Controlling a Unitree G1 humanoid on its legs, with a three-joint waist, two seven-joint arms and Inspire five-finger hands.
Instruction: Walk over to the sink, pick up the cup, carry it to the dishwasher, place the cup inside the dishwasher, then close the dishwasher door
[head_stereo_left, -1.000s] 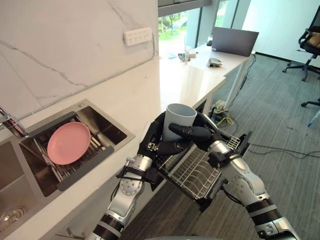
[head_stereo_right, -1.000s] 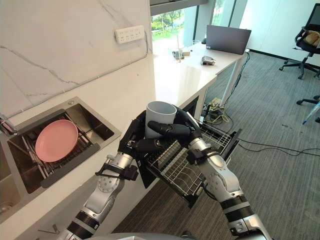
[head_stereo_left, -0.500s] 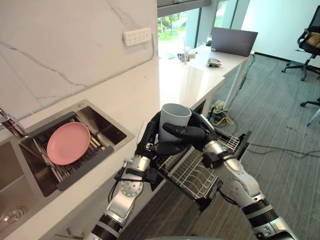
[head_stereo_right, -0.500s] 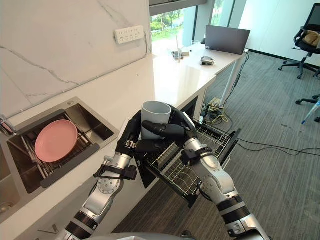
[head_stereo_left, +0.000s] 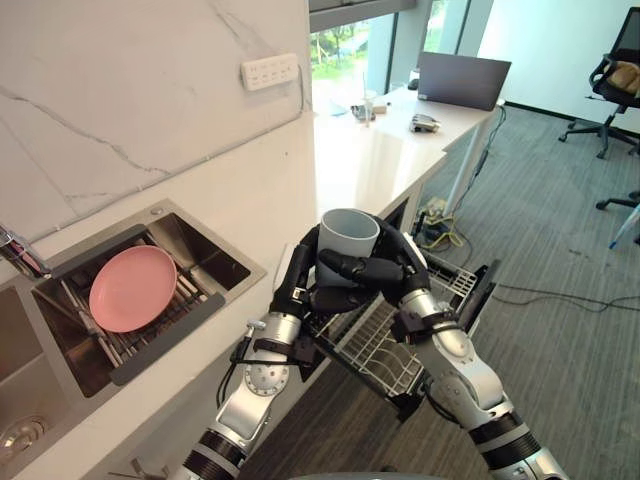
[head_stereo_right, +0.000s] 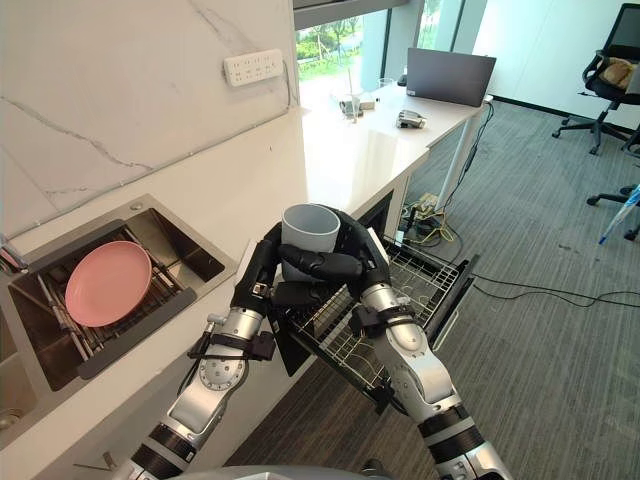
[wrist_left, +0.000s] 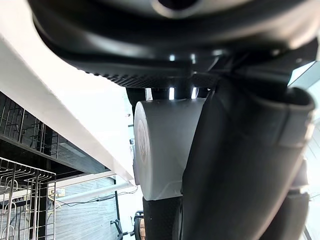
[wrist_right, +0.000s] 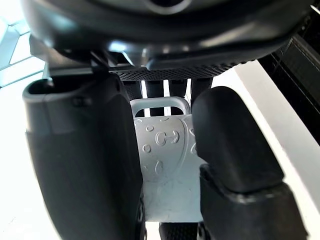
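A pale grey cup (head_stereo_left: 347, 233) stands upright, open end up, held above the dishwasher's pulled-out wire rack (head_stereo_left: 385, 340) at the counter's edge. My left hand (head_stereo_left: 300, 283) curls round its left side and my right hand (head_stereo_left: 385, 268) wraps its front and right side. Both wrist views show the cup (wrist_left: 165, 145) (wrist_right: 167, 165) pressed between dark fingers. The dishwasher drawer's front panel stands upright at the rack's outer end.
A steel sink (head_stereo_left: 215, 250) to the left holds a pink plate (head_stereo_left: 132, 288) on a wire rack. The white counter (head_stereo_left: 370, 160) runs away to a laptop (head_stereo_left: 464, 80) and small items. Office chairs (head_stereo_left: 615, 75) stand on the carpet at the right.
The cup and both hands have shifted slightly left and nearer, still over the rack. The camera has drifted a little too.
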